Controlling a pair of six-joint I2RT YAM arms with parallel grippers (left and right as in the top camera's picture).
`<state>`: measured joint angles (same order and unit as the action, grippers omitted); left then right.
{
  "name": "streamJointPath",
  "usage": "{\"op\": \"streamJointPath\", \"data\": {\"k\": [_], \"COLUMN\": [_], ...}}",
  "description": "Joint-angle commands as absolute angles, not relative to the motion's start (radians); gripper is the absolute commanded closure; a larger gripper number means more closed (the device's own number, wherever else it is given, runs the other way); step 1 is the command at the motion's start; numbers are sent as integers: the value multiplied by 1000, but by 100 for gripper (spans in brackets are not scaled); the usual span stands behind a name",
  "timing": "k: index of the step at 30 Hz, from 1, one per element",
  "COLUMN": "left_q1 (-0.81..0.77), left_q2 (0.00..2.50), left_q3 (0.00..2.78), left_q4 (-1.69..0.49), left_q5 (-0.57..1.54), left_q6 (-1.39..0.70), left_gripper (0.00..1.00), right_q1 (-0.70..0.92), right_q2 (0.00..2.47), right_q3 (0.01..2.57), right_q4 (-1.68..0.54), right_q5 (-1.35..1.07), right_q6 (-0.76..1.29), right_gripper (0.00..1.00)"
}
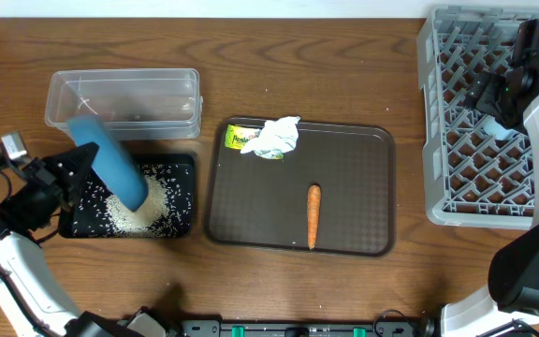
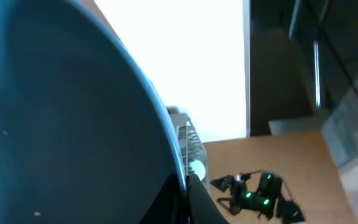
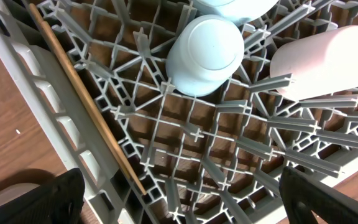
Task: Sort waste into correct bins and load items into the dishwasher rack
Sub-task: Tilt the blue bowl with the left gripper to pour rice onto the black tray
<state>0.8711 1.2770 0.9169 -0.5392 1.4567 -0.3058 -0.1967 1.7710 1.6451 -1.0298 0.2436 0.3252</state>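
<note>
My left gripper (image 1: 76, 171) is shut on the rim of the round dark-blue plate (image 1: 110, 161), holding it steeply tilted over the black tray (image 1: 192, 192), where white rice (image 1: 138, 213) lies piled and scattered. The plate (image 2: 61, 112) fills the left wrist view, its rim pinched at my left gripper (image 2: 187, 193). My right gripper (image 3: 179, 205) hangs open above the grey dishwasher rack (image 3: 36, 93). In the rack are an upturned light-blue bowl (image 3: 204, 53), a pink cup (image 3: 325, 59) and a wooden chopstick (image 3: 86, 99). On the brown tray lie the napkin (image 1: 277, 138), wrapper (image 1: 240, 139) and carrot (image 1: 313, 215).
The clear tub (image 1: 124, 98) stands just behind the black tray. The brown serving tray (image 1: 363, 187) fills the table's middle. The dishwasher rack (image 1: 429, 112) takes up the right side, with my right arm (image 1: 531, 65) over it.
</note>
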Motion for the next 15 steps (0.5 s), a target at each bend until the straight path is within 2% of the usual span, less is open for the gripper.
{"op": "streamJointPath", "data": {"k": [1, 6, 9, 15], "left_q1": [879, 876, 876, 876], "left_q2": [1288, 1275, 1274, 1280], "left_q3": [920, 920, 920, 920], "left_q4": [-554, -651, -605, -577], "left_q5": [1493, 1569, 1445, 1480], "left_q6": [-307, -271, -233, -256], "left_gripper": [94, 94, 94, 94], "right_q1": [-199, -199, -199, -199], "right_q2": [1769, 1769, 1769, 1769], "right_q3": [1644, 1644, 1644, 1644], "right_q4": [-1029, -1029, -1029, -1029], "right_q5": [258, 258, 258, 258], "right_q6": [313, 313, 313, 313], "right_gripper": [1, 1, 1, 1]}}
